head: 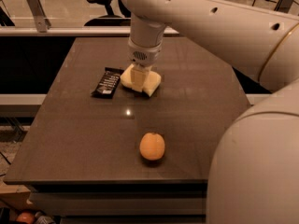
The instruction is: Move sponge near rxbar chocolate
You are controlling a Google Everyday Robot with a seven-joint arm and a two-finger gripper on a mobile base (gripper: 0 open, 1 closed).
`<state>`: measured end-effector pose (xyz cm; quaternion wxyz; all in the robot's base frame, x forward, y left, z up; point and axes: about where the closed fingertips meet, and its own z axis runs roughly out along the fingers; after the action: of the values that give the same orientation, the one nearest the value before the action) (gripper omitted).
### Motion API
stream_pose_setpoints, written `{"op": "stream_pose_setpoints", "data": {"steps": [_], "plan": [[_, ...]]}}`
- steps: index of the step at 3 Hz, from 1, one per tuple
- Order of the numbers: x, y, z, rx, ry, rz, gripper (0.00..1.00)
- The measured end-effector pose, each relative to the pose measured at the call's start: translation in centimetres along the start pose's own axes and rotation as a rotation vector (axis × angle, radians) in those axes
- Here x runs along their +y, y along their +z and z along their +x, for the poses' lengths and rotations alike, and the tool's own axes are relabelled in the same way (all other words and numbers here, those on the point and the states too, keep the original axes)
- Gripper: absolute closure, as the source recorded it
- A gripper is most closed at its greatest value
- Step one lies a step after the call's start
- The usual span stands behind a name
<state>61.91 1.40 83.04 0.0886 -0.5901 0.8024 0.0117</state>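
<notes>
The pale yellow sponge point(150, 82) lies on the dark table point(196, 111), right beside the black rxbar chocolate point(107, 82), which lies flat to its left. My gripper point(138, 80) points straight down onto the middle of the sponge, with a finger point(137, 77) across its top. The arm comes in from the upper right and hides the sponge's far edge.
A round orange fruit point(152, 146) sits nearer the table's front edge, well apart from the sponge. A rail and a chair point(103, 3) stand behind the table. The arm's large body fills the right side of the view.
</notes>
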Motion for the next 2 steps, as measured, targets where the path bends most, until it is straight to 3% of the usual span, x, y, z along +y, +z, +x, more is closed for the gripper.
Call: {"op": "stream_pose_setpoints", "data": {"steps": [2], "plan": [[0.11,0.27,-0.03,0.002,-0.002,-0.003,0.57]]}}
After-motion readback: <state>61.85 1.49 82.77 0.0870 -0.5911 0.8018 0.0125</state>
